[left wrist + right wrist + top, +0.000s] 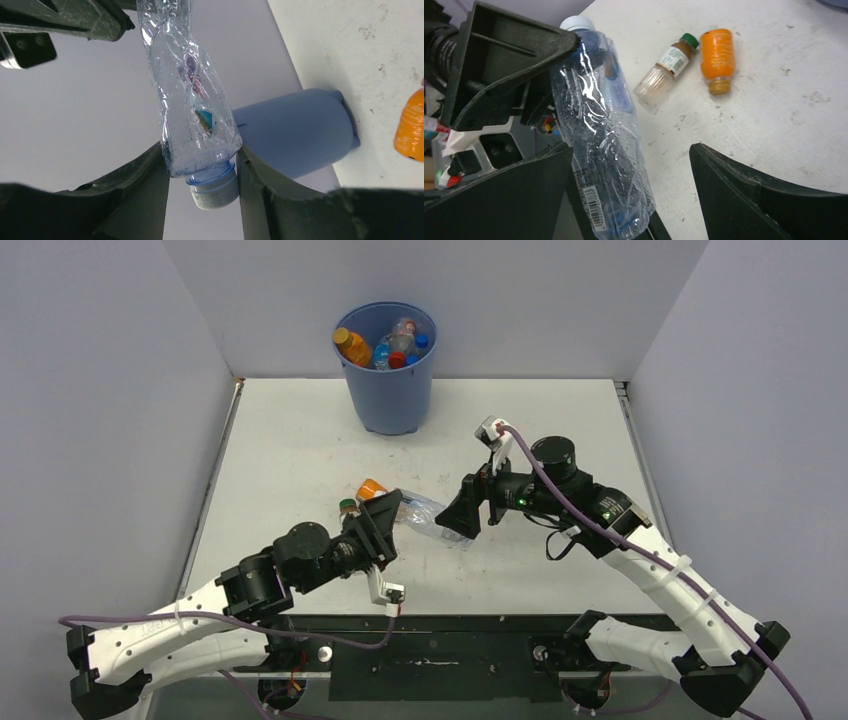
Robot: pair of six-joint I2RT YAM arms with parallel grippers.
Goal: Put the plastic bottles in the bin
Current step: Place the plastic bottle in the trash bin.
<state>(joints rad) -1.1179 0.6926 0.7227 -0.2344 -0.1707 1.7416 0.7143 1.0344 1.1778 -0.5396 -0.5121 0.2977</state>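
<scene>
Bottle (pixel 425 515): clear, crumpled, white-capped. It hangs sideways between my two pincers over the middle of the table (pixel 290 440), and I judge it lifted clear of the surface.
Left pincer (pixel 385 512): clamped on the bottle's shoulder just above the cap, one finger pressing each side.
Right pincer (pixel 462 515): spread wide at the base end, gripping nothing. The bottle sits close to one finger and well apart from the other; I can't tell whether it touches.
How it handles: looks empty and light. The thin walls are dented all over, so the body will cave under a squeeze, and the glossy skin could slip. The stiff neck by the cap is the place to hold, and that's where I have it.
Bin (pixel 385 400): blue, upright at the far side of the table, with several bottles (pixel 390 345) inside.
Left lying: orange bottle (pixel 371 488) and green-capped bottle (pixel 348 507), side by side on the table, just beside my left pincer.
Risk: the long body may swing from a neck grip, so it should be carried high over the rim.
</scene>
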